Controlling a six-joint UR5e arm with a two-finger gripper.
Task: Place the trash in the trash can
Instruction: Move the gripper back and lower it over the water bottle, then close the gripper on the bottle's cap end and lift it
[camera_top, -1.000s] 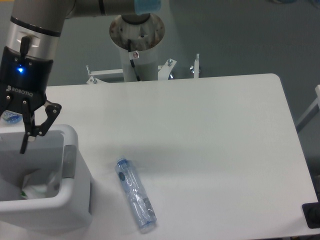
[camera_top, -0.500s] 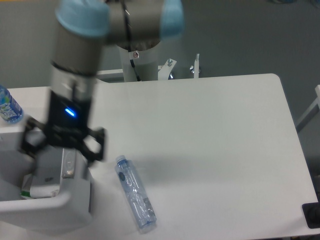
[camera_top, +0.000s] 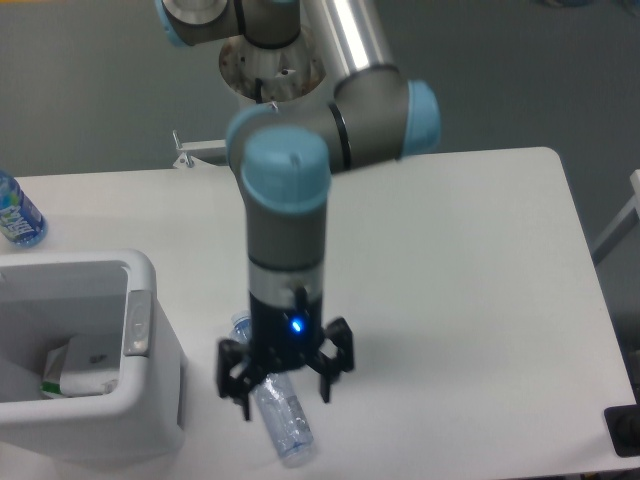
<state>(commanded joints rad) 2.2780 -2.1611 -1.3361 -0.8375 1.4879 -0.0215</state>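
The clear crushed plastic bottle (camera_top: 283, 425) lies on the table near the front edge, partly hidden by my gripper. My gripper (camera_top: 286, 398) hangs right over the bottle's middle, open, with one finger on each side of it. The crumpled white carton with green marks (camera_top: 72, 369) lies inside the white trash can (camera_top: 150, 400), which stands at the front left with a grey tab on its right wall.
A blue-labelled bottle (camera_top: 17, 214) stands upright at the far left behind the bin. A metal frame (camera_top: 195, 150) and the arm's base sit behind the table's back edge. A dark object (camera_top: 625, 432) shows at the lower right corner.
The arm has swung from over the trash can to the right and now sits above the lying bottle. The bottle and the carton have not moved.
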